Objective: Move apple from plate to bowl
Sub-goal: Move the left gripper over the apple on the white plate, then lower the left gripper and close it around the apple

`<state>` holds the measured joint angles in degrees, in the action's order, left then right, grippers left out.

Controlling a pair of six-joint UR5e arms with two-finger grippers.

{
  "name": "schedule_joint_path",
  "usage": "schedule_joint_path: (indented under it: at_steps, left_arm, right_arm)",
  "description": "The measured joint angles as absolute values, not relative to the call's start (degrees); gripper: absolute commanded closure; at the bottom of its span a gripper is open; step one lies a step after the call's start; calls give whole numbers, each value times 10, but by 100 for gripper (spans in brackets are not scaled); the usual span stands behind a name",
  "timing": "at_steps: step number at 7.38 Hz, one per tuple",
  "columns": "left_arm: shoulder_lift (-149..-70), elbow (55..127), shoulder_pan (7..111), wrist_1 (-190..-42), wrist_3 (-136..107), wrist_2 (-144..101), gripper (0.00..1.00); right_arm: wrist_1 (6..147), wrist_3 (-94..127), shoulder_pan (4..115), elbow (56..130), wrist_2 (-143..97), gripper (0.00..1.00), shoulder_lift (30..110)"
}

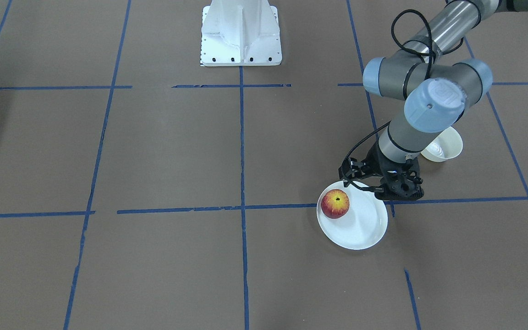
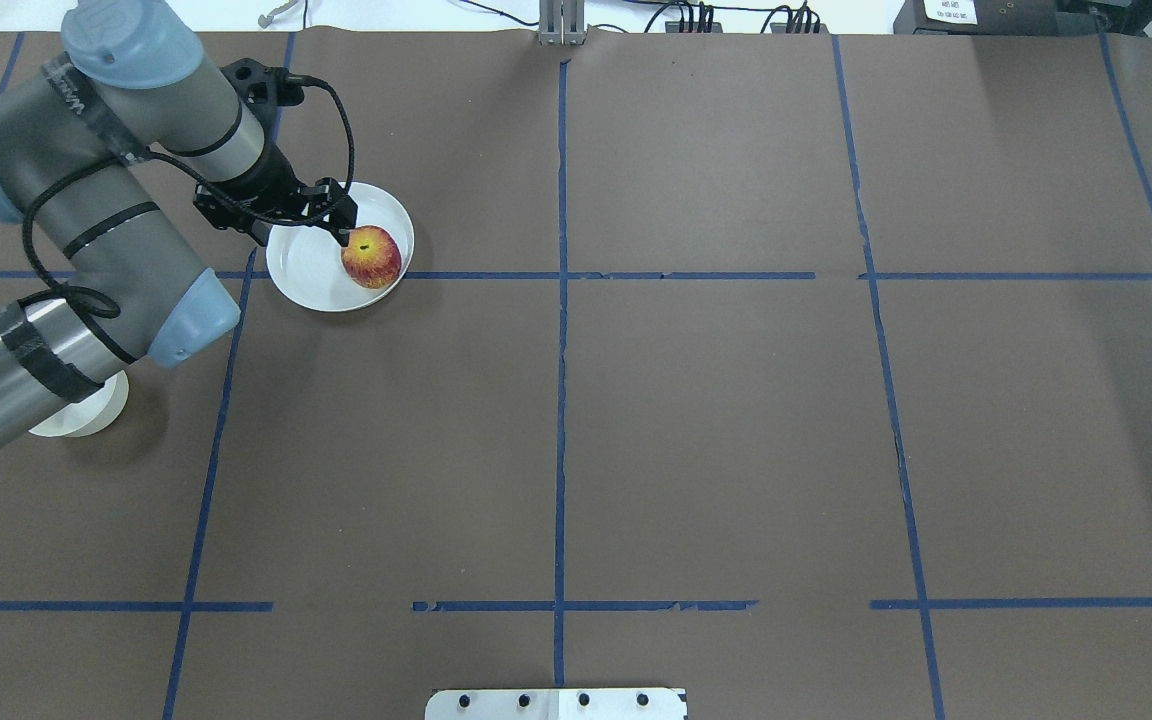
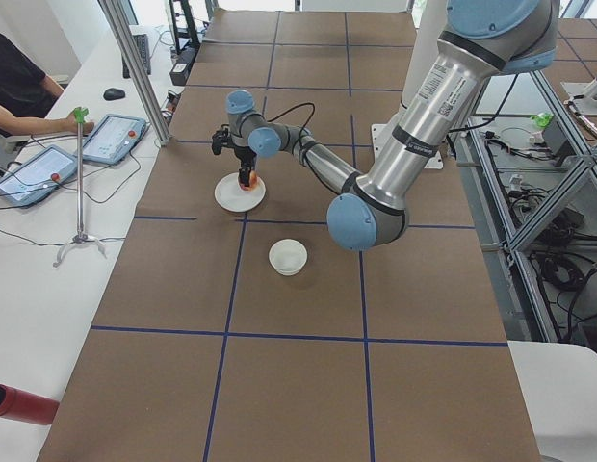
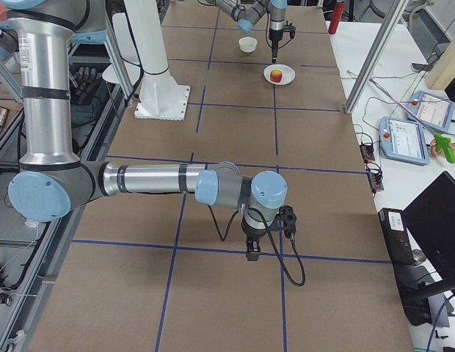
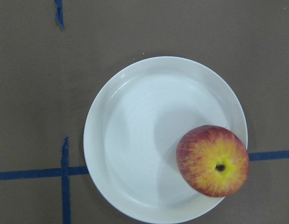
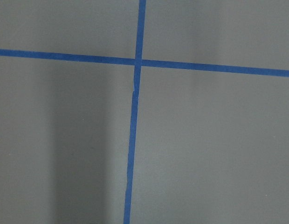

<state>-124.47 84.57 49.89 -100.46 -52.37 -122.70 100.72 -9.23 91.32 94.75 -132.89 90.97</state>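
Observation:
The red and yellow apple point(image 1: 335, 203) lies on the white plate point(image 1: 365, 224), near its rim. In the overhead view the apple point(image 2: 371, 257) is on the right side of the plate point(image 2: 301, 272). The left wrist view looks straight down on the apple point(image 5: 213, 160) and the plate point(image 5: 135, 140). My left gripper point(image 2: 304, 228) hangs just above the plate beside the apple, open and empty. The off-white bowl point(image 1: 445, 145) stands empty behind the left arm, partly hidden by it in the overhead view point(image 2: 76, 415). My right gripper point(image 4: 251, 251) points down over bare table far from these; it is empty, but I cannot tell whether it is open or closed.
The robot's white base point(image 1: 241, 34) stands at the table's middle edge. Blue tape lines point(image 1: 242, 151) divide the brown table. An operator's table with tablets point(image 3: 106, 140) and a stand point(image 3: 79, 173) runs beside the far edge.

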Motion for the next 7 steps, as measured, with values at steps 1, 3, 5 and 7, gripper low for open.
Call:
schedule_joint_path:
  at_steps: [1,3,5,7]
  left_arm:
    - [-1265,819,492,-1014,-542,-1227,0]
    - [-1288,784,482,-1020,-555,-1226,0]
    - [-1298,756,474,-1039,-563,-1225,0]
    - [-1300,740,470,-1056,-566,-1222,0]
  right_arm:
    - [1007,-92,913,947,-1329,0,910]
    - [1007,-92,913,947,-1329,0,910]
    - [1007,-92,913,947,-1329,0,910]
    - [1007,-92,913,947,-1329,0,910]
